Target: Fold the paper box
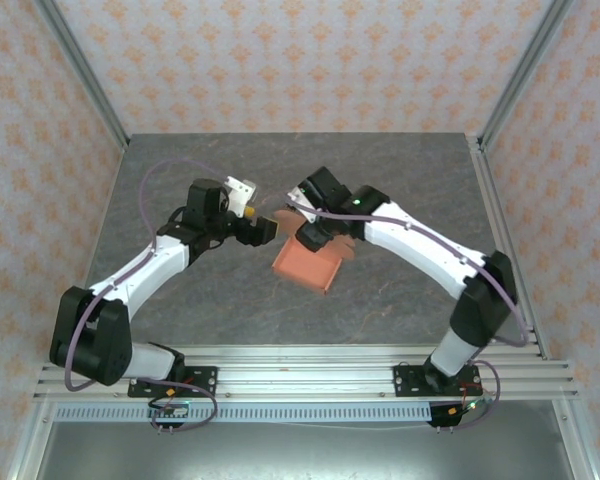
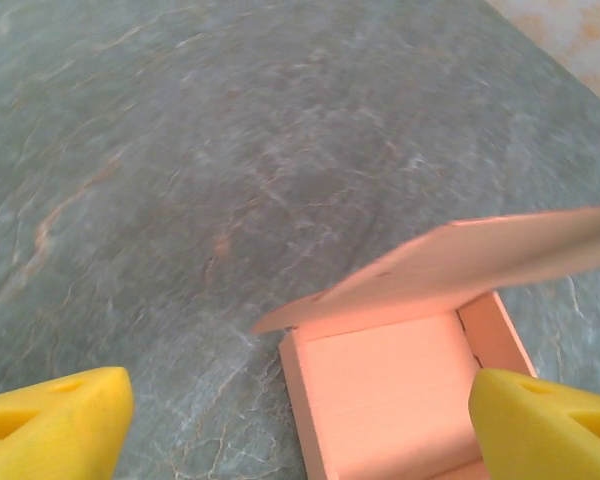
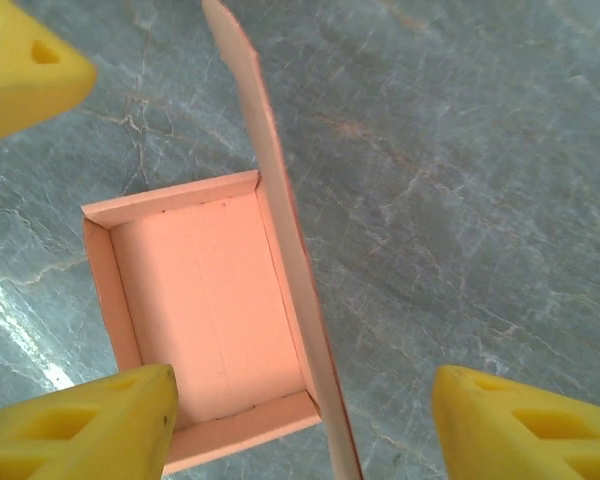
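Paper box [image 1: 306, 268] — centre of bench [image 1: 410, 180], clear of every edge; tray formed, lid flap upright, not yet closed. Left pincer [image 1: 264, 228] and right pincer [image 1: 315, 236] — both spread wide, gripping nothing, flanking the flap, likely to press it down.

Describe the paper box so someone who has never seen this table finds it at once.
Start at the grey marbled table; near its middle sits the paper box. It is a small salmon-orange cardboard tray, open on top, with one long lid flap standing up along a side. Nothing else on the table is orange.
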Action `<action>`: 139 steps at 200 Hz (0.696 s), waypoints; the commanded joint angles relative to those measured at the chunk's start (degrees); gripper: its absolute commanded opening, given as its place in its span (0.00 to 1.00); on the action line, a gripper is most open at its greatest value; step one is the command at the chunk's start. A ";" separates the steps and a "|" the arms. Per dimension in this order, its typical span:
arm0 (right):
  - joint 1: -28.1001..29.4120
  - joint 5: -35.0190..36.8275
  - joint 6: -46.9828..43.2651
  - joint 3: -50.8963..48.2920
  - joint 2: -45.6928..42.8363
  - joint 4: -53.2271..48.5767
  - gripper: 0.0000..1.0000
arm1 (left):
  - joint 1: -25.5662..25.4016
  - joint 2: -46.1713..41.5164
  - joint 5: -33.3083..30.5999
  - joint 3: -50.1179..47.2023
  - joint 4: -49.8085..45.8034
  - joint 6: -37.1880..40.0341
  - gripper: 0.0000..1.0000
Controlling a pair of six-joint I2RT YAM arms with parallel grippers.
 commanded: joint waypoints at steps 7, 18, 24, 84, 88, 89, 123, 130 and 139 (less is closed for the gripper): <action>-2.18 -1.77 9.06 -10.53 -14.21 12.38 0.71 | 1.42 -2.85 6.91 0.74 -3.65 15.01 0.89; -3.00 -3.79 12.12 -17.60 -20.55 19.52 0.73 | 1.79 -3.06 7.91 -1.25 -0.47 15.53 0.89; -3.23 -4.02 13.54 -21.29 -23.34 22.74 0.74 | 1.93 -3.05 8.61 -2.24 1.44 15.52 0.89; -8.67 -3.41 24.81 -51.36 -41.31 48.23 0.71 | 2.63 4.11 14.06 -2.83 9.57 14.41 0.88; -9.44 -4.53 25.51 -52.53 -41.33 49.56 0.70 | 2.68 4.58 14.64 -2.82 9.89 14.34 0.88; -9.64 -4.84 25.67 -52.84 -41.33 49.86 0.70 | 2.68 4.66 14.68 -2.81 10.00 14.30 0.88; -12.12 -10.01 26.72 -58.99 -38.38 57.80 0.68 | 2.66 6.65 14.58 -4.04 11.43 13.98 0.87; -12.12 -10.72 26.69 -59.52 -37.59 58.88 0.67 | 2.68 6.69 14.53 -4.24 11.77 13.58 0.87; -12.15 -11.17 26.39 -59.77 -36.30 59.80 0.66 | 2.68 6.78 14.71 -4.23 12.16 13.65 0.87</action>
